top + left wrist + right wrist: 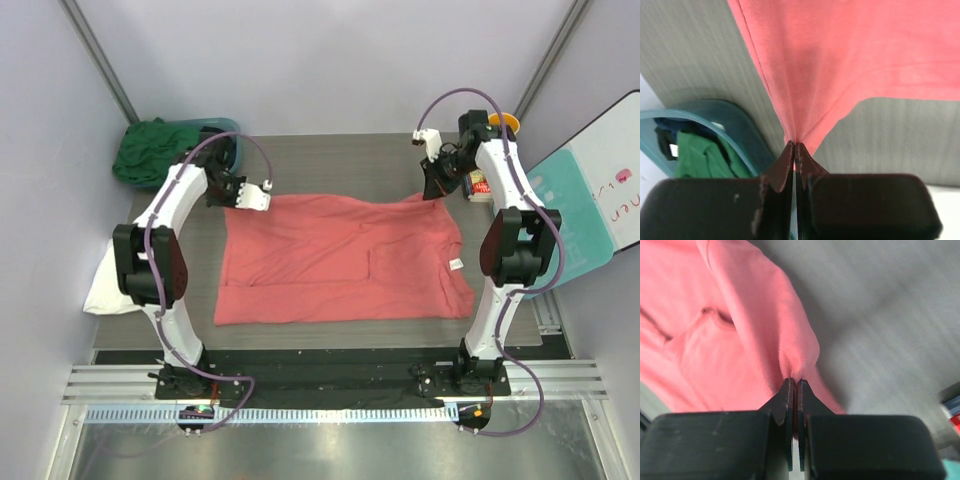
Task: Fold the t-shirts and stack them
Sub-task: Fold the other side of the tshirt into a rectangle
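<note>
coral-red t-shirt [340,260] lies spread on the grey table [330,155], roughly central, between the two arms. its long axis runs left to right, parallel to the near table edge. which end is the neck cannot be told; a small white label [455,264] shows near its right edge, and a doubled-over panel lies across its middle. left tool [794,147] is closed on the far left corner of this shirt, the cloth pulled to a point between the fingertips and fanning out from there. right tool [793,385] is closed on the far right corner, a ridge of cloth bunched just ahead of the tips. in the top view both pinched corners sit along the far edge, left tool [238,203] and right tool [437,190] well apart. dark green t-shirt [155,150] is heaped in the teal tub [228,128] at the far left corner of the table, its cloth hanging over the rim. white t-shirt [105,285] lies at the left table edge, partly hidden behind the left arm.
</note>
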{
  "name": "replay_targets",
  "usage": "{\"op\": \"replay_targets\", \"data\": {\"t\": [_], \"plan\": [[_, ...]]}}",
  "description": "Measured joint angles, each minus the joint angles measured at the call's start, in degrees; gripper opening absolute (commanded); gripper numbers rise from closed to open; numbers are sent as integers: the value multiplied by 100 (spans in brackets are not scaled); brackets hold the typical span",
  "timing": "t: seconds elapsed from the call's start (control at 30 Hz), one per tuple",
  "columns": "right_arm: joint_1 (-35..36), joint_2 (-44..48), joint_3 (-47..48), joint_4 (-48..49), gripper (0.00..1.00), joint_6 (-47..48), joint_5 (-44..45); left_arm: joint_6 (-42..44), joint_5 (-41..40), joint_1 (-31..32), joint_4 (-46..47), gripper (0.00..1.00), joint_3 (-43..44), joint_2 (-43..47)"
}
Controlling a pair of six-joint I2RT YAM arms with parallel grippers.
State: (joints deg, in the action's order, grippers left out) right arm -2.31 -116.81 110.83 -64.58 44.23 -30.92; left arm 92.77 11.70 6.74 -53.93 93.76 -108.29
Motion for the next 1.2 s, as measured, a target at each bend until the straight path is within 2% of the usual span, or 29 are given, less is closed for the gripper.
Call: {"op": "replay_targets", "data": {"t": [0.37,0.63,0.8,1.2], "plan": [[96,1373,-1266,-686,1,907,474,737,269,-173,-949,0,-787,822],[186,1823,-2297,-857,1,1478,826,1014,463,-173,-1576,0,-942,1255],[474,1987,-3042,-835,1,1672,1049,1178,529,-173,-1954,0,-1196,1615],[837,2216,-3202,-734,1,1749,1294,1528,518,-144,-2184,0,-2149,2004]]}}
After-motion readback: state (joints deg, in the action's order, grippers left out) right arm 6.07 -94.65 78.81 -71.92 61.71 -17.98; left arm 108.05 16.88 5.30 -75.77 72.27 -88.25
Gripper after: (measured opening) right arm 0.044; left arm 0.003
